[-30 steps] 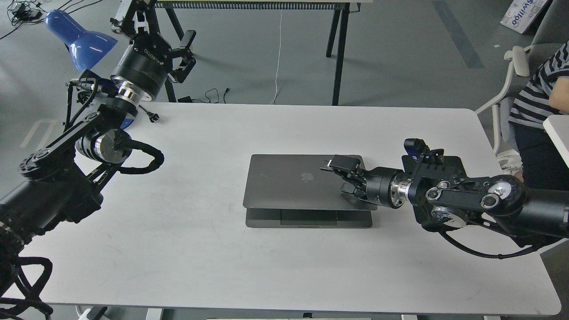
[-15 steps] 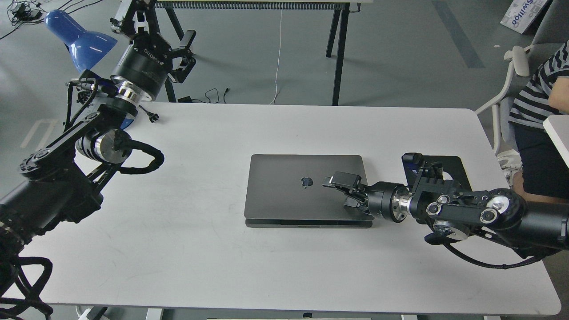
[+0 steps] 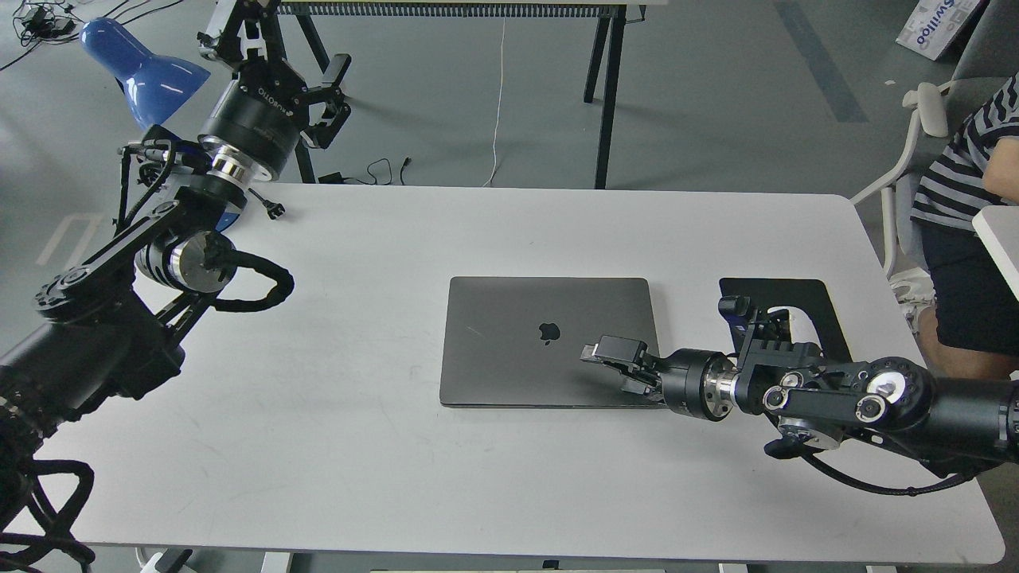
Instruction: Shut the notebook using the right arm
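Observation:
The notebook (image 3: 525, 350) lies on the white table (image 3: 398, 461) with its space-grey lid flat down on the base and the black apple logo facing up. My right arm (image 3: 876, 398) comes in from the right, low over the table. Its gripper (image 3: 622, 368) rests on the lid's front right part, with the fingers apart and nothing between them. My left gripper (image 3: 290, 60) is open and held high at the far left, beside the blue lamp (image 3: 143, 68).
A black mouse pad (image 3: 784, 296) lies right of the notebook, partly behind my right arm. A person in a striped shirt (image 3: 963, 175) sits at the table's right end. Black table legs (image 3: 609, 87) and cables stand beyond the far edge.
The lid has gone from partly raised to flat shut. My right gripper has moved down and toward the front with it. The left arm has not moved.

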